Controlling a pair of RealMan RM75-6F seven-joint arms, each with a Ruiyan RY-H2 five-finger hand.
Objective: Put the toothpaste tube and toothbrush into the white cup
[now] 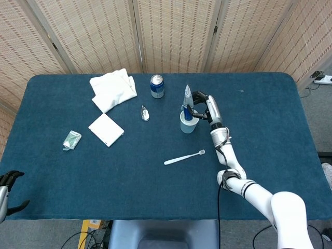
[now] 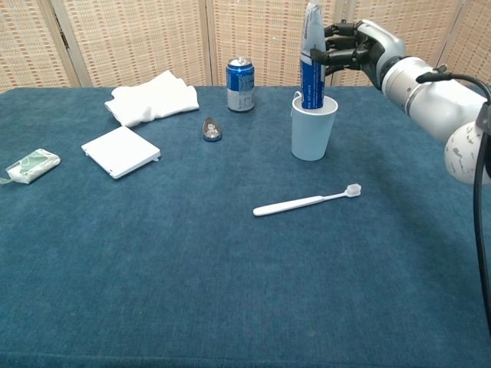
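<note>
I see my right hand [image 2: 354,52] up at the far side of the blue surface [image 2: 230,276], and its fingers [image 2: 331,55] are clamped on the toothpaste tube [image 2: 311,54]. The tube stands almost straight up, with its bottom end down inside the white cup [image 2: 313,127] and its flat top end high in the air. In the head view the right hand [image 1: 203,105] sits just beside the cup [image 1: 189,124] and the tube [image 1: 188,102] sticks up out of it. The toothbrush [image 2: 307,202] lies flat on the surface in front of the cup, a bit apart from it, with its bristle end pointing to the right. A blue can [image 2: 240,83] stands to the left of the cup. A small shiny thing [image 2: 210,129] lies near the can. Some folded white cloth [image 2: 153,98] is farther left, and a flat white square [image 2: 120,151] lies in front of it. A little green and white packet [image 2: 31,165] lies at the far left. My left hand [image 1: 7,182] shows only at the bottom left corner of the head view, off the surface, and its fingers look apart with nothing in them.
</note>
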